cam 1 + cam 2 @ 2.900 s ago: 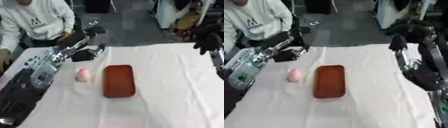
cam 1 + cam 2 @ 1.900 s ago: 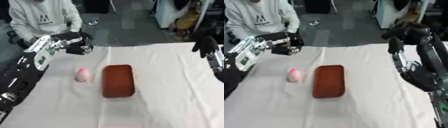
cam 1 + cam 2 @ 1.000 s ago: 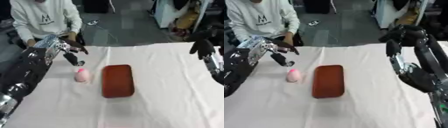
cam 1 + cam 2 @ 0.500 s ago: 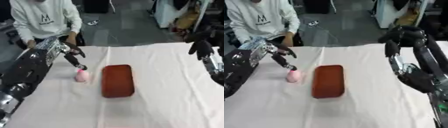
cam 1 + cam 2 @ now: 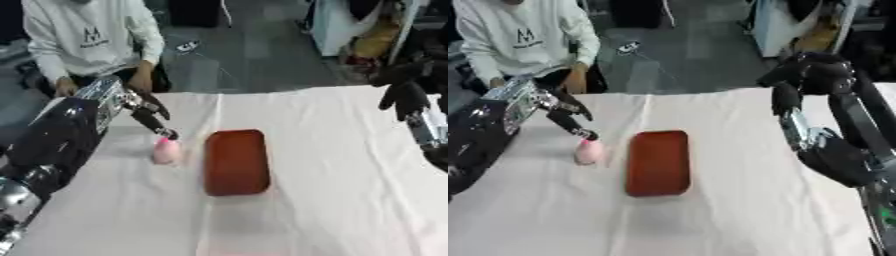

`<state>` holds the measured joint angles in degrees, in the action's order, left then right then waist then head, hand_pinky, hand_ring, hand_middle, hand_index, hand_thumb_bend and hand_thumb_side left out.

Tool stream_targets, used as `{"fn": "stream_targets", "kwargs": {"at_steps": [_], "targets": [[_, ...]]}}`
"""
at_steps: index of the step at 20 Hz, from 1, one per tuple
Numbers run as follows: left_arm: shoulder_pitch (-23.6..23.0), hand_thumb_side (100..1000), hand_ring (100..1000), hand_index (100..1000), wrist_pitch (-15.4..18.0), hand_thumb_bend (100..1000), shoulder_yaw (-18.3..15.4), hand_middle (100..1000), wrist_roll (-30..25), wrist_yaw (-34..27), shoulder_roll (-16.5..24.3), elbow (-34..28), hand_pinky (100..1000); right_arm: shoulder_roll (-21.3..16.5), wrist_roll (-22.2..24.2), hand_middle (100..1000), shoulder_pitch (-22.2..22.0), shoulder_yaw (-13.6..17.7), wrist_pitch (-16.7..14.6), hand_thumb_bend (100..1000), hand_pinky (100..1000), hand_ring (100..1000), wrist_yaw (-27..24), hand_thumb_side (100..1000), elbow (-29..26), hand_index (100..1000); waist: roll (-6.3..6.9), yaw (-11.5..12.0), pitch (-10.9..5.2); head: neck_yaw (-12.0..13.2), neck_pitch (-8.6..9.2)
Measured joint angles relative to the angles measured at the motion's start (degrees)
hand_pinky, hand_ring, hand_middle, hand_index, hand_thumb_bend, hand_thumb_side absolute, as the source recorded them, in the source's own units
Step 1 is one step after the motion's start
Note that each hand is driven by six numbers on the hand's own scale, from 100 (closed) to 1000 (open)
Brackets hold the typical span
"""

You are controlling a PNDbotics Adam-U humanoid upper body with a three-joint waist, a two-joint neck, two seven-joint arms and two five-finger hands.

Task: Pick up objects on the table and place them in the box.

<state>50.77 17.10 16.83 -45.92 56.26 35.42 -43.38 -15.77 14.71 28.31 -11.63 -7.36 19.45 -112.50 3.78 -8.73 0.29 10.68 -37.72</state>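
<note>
One pink object (image 5: 165,151) lies left of the table's (image 5: 332,190) middle, just beside the red box (image 5: 234,161). Our left hand (image 5: 147,112), fingers extended, has dropped to its top; grasping comes next. Right hand (image 5: 786,98) hangs relaxed, empty.

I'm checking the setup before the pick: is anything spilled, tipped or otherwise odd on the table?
Nothing stands out. The pink object stands beside the red box on the white cloth, nothing spilled. The left hand reaches down at the pink object's top.
</note>
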Motion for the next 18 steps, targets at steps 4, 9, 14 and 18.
{"fn": "stream_targets", "kwargs": {"at_steps": [4, 9, 14, 18], "targets": [[0.3, 852, 1000, 1000, 0.6, 1000, 0.6, 1000, 0.6, 1.0, -0.2, 0.8, 1000, 0.0, 0.0, 579, 0.0, 0.0, 0.0, 100, 257, 438, 0.0, 752, 0.0, 671, 0.01, 0.0, 0.00, 0.0, 0.00], [0.3, 783, 1000, 1000, 1.5, 1000, 1.0, 1000, 1.5, 2.4, -0.2, 2.0, 1000, 0.0, 0.1, 579, 0.0, 0.0, -0.1, 100, 257, 438, 0.0, 752, 0.0, 671, 0.02, 0.0, 0.00, 0.0, -0.01], [0.3, 704, 1000, 1000, 2.2, 1000, 1.0, 1000, 2.2, 3.4, -0.3, 2.7, 1000, 0.0, 0.1, 579, 0.0, 0.0, -0.1, 100, 257, 438, 0.0, 752, 0.0, 670, 0.02, -0.1, 0.00, 0.0, -0.01], [0.3, 701, 1000, 1000, 2.7, 1000, 1.3, 1000, 2.7, 4.0, -0.8, 3.5, 1000, 0.2, 0.1, 580, 0.0, 0.0, -0.1, 100, 257, 438, 0.0, 752, 0.0, 670, 0.02, -0.2, 0.00, 0.0, -0.01]]}}
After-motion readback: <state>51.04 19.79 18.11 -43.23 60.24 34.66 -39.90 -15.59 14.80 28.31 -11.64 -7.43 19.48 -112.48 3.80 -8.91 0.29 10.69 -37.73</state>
